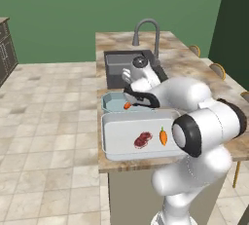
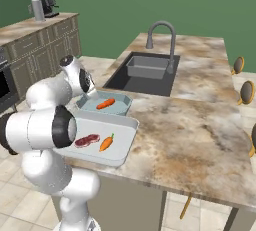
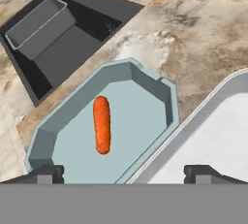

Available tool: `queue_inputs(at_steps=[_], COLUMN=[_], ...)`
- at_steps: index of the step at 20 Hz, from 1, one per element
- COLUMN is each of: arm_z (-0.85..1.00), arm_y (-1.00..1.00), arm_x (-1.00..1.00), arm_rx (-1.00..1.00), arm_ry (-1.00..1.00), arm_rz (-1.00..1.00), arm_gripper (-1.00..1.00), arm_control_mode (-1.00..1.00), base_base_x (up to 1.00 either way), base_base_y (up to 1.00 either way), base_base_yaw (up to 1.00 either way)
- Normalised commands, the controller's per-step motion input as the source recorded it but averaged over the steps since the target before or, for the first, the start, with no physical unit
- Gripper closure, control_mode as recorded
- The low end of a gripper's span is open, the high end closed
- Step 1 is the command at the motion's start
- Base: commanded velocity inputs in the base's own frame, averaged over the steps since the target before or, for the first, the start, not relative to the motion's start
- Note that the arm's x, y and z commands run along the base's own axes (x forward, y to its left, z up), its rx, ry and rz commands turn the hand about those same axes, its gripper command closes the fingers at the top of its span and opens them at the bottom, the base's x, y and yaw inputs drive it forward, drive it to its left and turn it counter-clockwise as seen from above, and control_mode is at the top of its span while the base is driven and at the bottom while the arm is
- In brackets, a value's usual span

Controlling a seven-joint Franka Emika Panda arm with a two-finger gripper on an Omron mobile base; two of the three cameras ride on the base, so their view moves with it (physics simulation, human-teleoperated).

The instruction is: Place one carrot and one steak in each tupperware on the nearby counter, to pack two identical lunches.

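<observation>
The small pale blue octagonal tupperware (image 3: pixel 140 116) sits on the counter (image 2: pixel 200 125) with one carrot (image 3: pixel 101 124) lying loose in it. My gripper (image 3: pixel 123 174) hovers just above its near rim, open, with nothing between the fingers. Beside it, the large whitish rectangular tupperware (image 1: pixel 121 134) holds a steak (image 1: pixel 142 140) and a second carrot (image 1: pixel 163 136). From the right base view, the small tupperware (image 2: pixel 120 109), its carrot (image 2: pixel 105 104), the steak (image 2: pixel 86 140) and the other carrot (image 2: pixel 106 143) all show beside my arm.
A dark sink (image 2: pixel 145 72) with a grey basin inside and a curved faucet (image 2: pixel 167 40) lies just beyond the small container. Both containers sit near the counter's front edge. Stools (image 2: pixel 245 92) stand along the right side.
</observation>
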Motion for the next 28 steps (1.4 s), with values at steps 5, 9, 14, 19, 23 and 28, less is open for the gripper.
queue_inputs(at_steps=[5, 9, 14, 19, 23, 28], arm_z=[1.00, 1.00, 0.86, 0.09, -0.01, -0.04], arm_y=[-0.22, -0.08, 0.00, 0.00, 0.02, 0.01], arm_x=[-1.00, -1.00, -1.00, -1.00, -0.97, -0.20], arm_rx=[0.29, 0.30, 0.17, -0.05, -0.20, -0.05], arm_ry=[0.00, 0.05, 0.08, -0.05, -0.21, -0.02], arm_rz=[-0.14, -0.15, -0.15, -0.08, -0.07, 0.00], arm_gripper=[-1.00, -1.00, -1.00, -1.00, -1.00, -1.00], arm_control_mode=[-1.00, -1.00, -1.00, -1.00, -1.00, 1.00], base_base_x=[0.00, 0.00, 0.00, 0.00, 0.00, -0.80], base_base_y=[0.00, 0.00, 0.00, 0.00, 0.00, 0.00], base_base_yaw=[0.00, 0.00, 0.00, 0.00, 0.00, 0.13])
